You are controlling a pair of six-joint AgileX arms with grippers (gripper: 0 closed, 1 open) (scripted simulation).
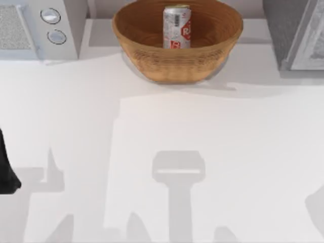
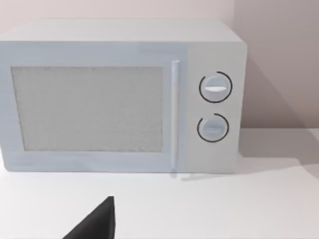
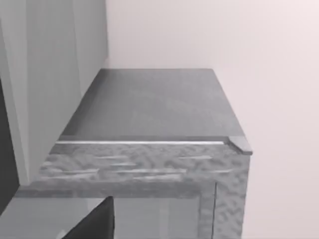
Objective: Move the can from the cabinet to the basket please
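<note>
The can (image 1: 176, 26) stands upright inside the basket (image 1: 177, 61), and the cabinet (image 1: 296, 33) sits to the basket's right. We park our left arm (image 1: 7, 169) well left of the basket; neither hand's state can be told.

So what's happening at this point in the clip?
Nothing is being handled right now. The can stands upright inside the basket at the back of the table, so the move looks done. The cabinet sits at the back right, a white microwave at the back left. The left arm is parked at the table's left edge.
</note>
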